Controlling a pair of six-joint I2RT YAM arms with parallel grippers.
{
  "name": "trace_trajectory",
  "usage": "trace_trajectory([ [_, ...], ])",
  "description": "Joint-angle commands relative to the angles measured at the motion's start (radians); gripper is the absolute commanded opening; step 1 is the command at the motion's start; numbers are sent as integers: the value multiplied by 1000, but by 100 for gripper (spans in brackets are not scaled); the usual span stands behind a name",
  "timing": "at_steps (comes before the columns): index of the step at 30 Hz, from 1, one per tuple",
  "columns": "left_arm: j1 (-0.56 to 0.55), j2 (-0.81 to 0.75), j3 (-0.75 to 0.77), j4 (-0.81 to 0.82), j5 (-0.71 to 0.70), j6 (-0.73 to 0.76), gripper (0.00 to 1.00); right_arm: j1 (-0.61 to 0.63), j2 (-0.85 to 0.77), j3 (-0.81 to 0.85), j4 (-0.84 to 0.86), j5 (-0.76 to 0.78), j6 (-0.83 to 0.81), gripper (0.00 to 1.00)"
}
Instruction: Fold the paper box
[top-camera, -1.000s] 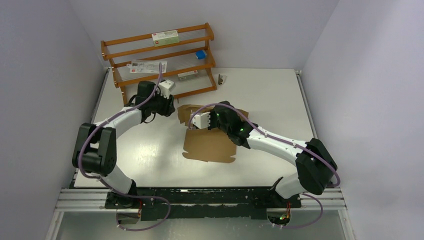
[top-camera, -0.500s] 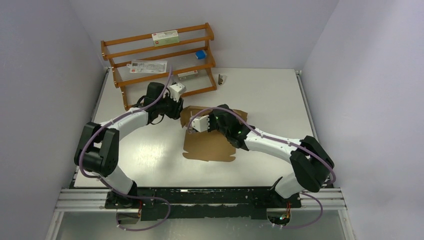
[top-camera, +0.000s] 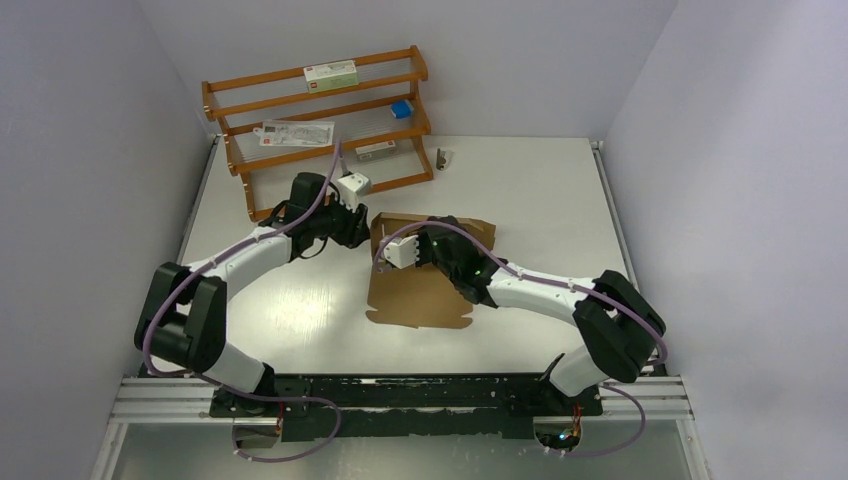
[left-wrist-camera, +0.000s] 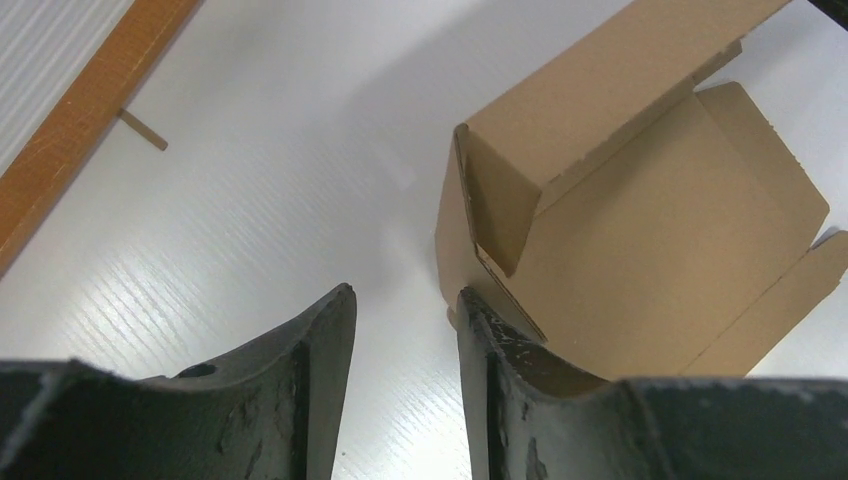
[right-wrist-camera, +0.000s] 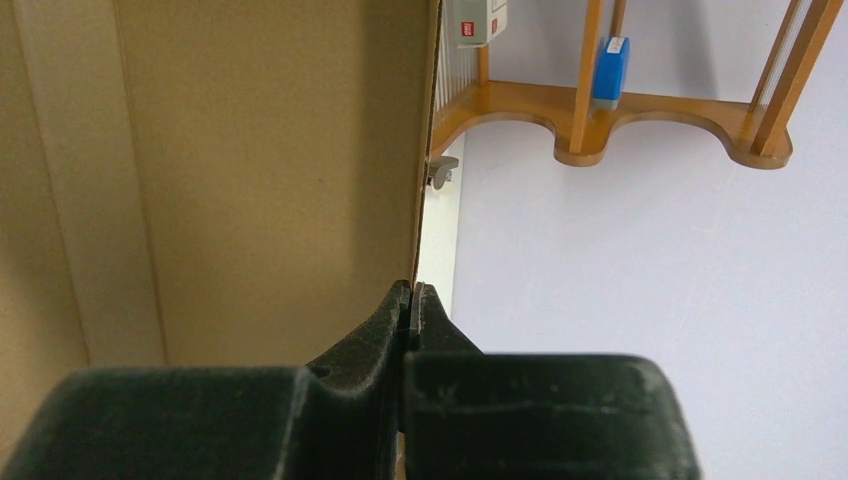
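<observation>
One step closer: left gripper (left-wrist-camera: 405, 293), open and empty, has slid to the box (left-wrist-camera: 640, 250) mid-frame; right gripper (right-wrist-camera: 412, 290) pinches its wall.

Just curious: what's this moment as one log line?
paper box: partly folded | right pincer: shut on its edge | left pincer: open beside its corner

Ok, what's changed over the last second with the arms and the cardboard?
The left gripper swung from beside the wooden rack toward the left wall of the paper box, jaws open and empty. The right gripper stayed in place, shut on a raised panel. Rack and its items did not move.
</observation>
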Motion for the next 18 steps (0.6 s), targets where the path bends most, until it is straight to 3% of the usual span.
trace_trajectory([
  [1,-21,-33,-25,-12,29,-5,48,8,12,-13,45,13,-10,0],
  [9,-43,-37,-48,-13,45,-29,51,36,12,-68,129,45,-64,0],
  [18,-47,-27,-93,144,58,-111,52,78,3,-158,275,87,-108,0],
])
